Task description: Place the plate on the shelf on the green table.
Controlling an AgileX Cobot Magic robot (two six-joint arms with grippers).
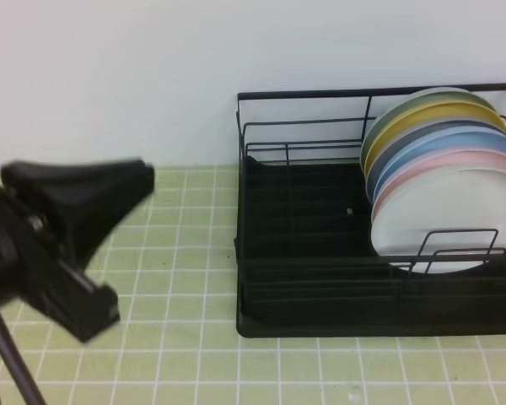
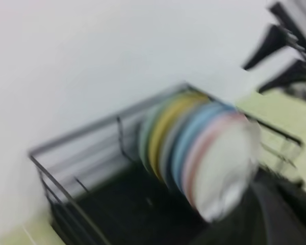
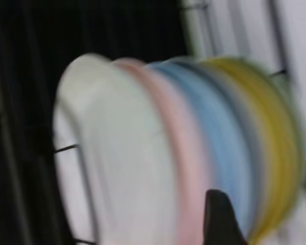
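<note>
The white plate (image 1: 455, 219) stands upright at the front of a row of plates in the black wire shelf (image 1: 304, 278), on the green table (image 1: 177, 337). It also shows, blurred, in the left wrist view (image 2: 227, 173) and in the right wrist view (image 3: 117, 153). Nothing holds it. My left arm (image 1: 67, 228) is far left of the shelf, and its gripper (image 2: 283, 61) is open and empty. My right gripper (image 3: 265, 224) is above the coloured plates with its fingers apart, one dark finger (image 3: 219, 219) in front of the blue plate.
Behind the white plate stand a pink plate (image 1: 438, 173), a light blue plate (image 1: 443, 148), a grey one, a yellow plate (image 1: 422, 118) and a pale one at the back. The left half of the shelf holds no plates. A white wall is behind.
</note>
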